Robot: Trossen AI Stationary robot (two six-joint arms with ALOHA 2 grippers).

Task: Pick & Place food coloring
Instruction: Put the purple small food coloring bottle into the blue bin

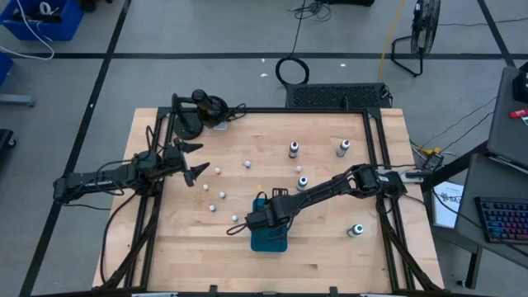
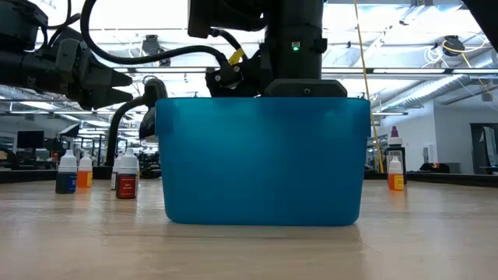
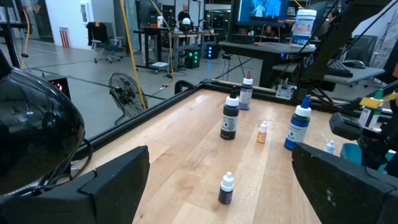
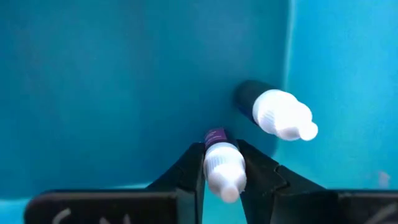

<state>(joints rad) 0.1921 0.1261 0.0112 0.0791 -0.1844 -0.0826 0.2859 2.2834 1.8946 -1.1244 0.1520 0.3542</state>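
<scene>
Bottle [image 4: 222, 167] between right jaws (inside tray [image 4: 93, 74]).

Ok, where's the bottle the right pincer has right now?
The purple bottle sits pinched in the right pincer inside the teal bin, beside a dark bottle already lying there.

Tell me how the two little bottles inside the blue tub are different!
The purple-labelled bottle is pinched in the right gripper; the dark bottle lies loose beside it, touched by nothing. The held one points its cap toward the camera, while the loose one's cap is tipped sideways, near the teal tub's corner. Both have white caps.
</scene>
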